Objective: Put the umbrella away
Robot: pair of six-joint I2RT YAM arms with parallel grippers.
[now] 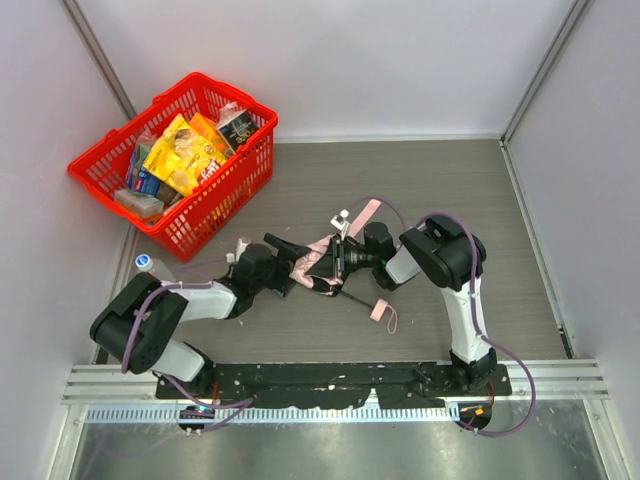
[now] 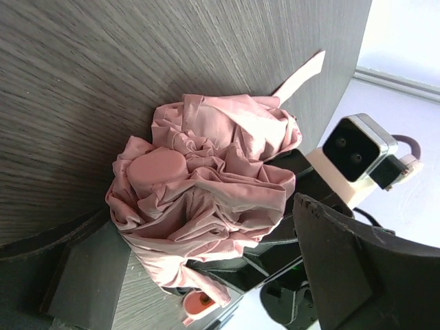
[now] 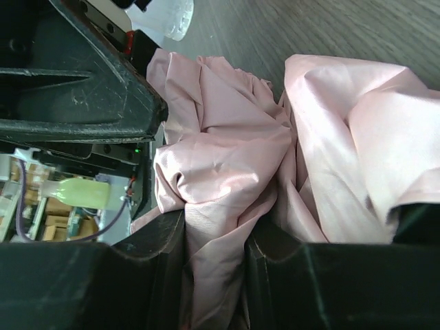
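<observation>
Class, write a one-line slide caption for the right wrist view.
Right tool pinching bunched fabric of the pale pink umbrella on the grey wood-grain table.

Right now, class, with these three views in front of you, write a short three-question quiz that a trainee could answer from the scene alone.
1. True or false: the umbrella lies inside the red basket.
2. Of the left hand and the right hand, which one pinches the pink fabric? A: left. B: right. C: both.
3. Fill in: seen from the arms, the red basket stands at the table's far ___ corner.

Key
1. False: it lies on the table between the two hands.
2. B: fabric is squeezed between its fingers, while the left hand stands open around the bundle.
3. left
</observation>
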